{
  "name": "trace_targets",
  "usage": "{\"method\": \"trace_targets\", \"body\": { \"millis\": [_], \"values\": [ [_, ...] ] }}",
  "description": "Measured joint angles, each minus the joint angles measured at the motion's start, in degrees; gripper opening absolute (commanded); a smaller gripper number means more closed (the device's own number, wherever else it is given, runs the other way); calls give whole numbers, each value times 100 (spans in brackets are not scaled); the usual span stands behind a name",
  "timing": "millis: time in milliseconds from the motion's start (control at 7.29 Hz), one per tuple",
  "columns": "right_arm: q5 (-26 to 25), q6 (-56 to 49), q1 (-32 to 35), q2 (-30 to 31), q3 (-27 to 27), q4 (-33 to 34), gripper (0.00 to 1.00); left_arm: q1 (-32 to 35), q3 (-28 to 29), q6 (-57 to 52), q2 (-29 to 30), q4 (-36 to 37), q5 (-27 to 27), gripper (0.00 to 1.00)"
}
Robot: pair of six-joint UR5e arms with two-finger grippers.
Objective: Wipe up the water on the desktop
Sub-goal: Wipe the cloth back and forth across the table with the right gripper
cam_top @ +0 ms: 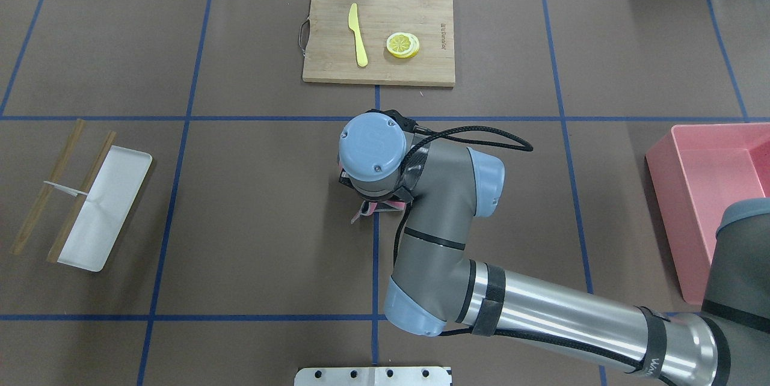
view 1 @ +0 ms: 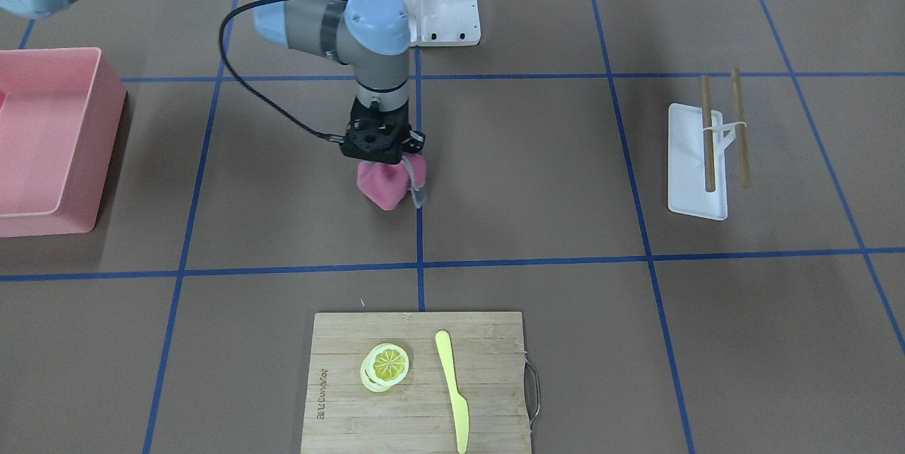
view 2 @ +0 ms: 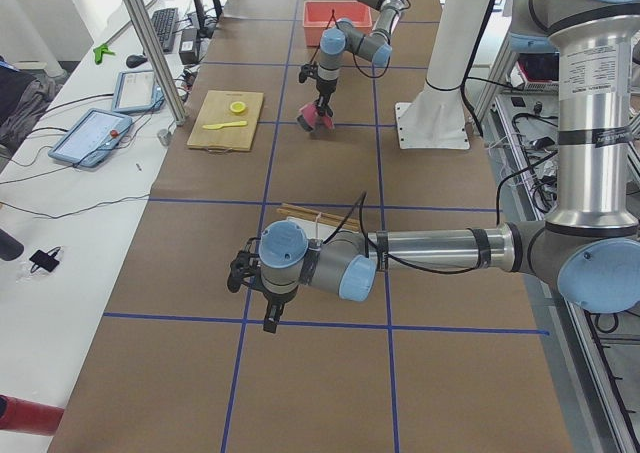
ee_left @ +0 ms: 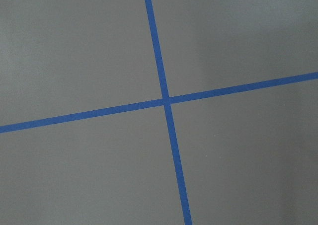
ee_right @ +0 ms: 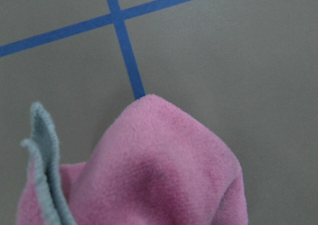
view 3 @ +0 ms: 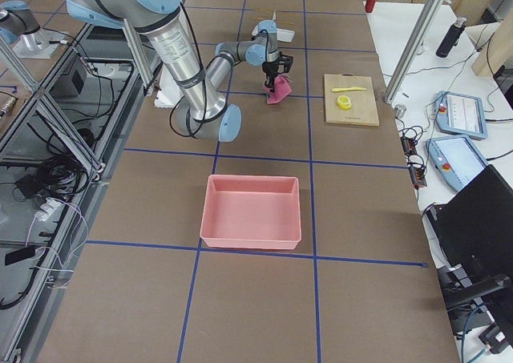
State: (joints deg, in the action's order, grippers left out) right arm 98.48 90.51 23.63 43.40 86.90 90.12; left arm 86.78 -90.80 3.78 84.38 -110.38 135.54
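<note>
The desktop [view 1: 530, 178] is a matte brown surface with blue tape lines. My right gripper [view 1: 387, 160] points down over its middle and is shut on a bunched pink cloth [view 1: 385, 187] with a grey edge, which hangs down to the surface beside a tape line. The cloth fills the lower part of the right wrist view [ee_right: 149, 170]. In the overhead view my wrist hides all but a bit of the cloth [cam_top: 379, 207]. I see no water. My left gripper [view 2: 270, 318] shows only in the exterior left view, well above a tape crossing; I cannot tell its state.
A pink bin [view 1: 42, 143] stands on my right side. A bamboo cutting board [view 1: 417, 383] with lemon slices [view 1: 386, 365] and a yellow knife [view 1: 452, 390] lies at the far edge. A white tray [view 1: 696, 164] with chopsticks [view 1: 708, 132] lies on my left side.
</note>
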Motion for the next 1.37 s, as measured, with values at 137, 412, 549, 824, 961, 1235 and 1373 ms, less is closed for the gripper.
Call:
{"method": "trace_targets", "body": {
  "millis": [137, 412, 549, 824, 961, 1235, 1373],
  "values": [
    [-10, -207, -5, 426, 351, 3, 0, 6, -7, 0, -19, -7, 11, 99],
    [223, -1438, 231, 1902, 1661, 283, 0, 21, -34, 0, -74, -24, 29, 99],
    [369, -2110, 455, 2699, 2229, 514, 0, 27, -65, 0, -142, -31, 32, 99],
    [411, -3162, 844, 3979, 2738, 669, 0, 31, -92, 0, -196, -33, 28, 99],
    [407, -3337, 907, 4084, 2757, 678, 0, 31, -94, 0, -199, -28, 12, 99],
    [409, -2696, 634, 3198, 2433, 714, 0, 32, -100, 2, -201, -18, -4, 99],
    [392, -1992, 383, 2418, 2086, 712, 0, 32, -98, 6, -197, -11, -3, 99]
  ]
}}
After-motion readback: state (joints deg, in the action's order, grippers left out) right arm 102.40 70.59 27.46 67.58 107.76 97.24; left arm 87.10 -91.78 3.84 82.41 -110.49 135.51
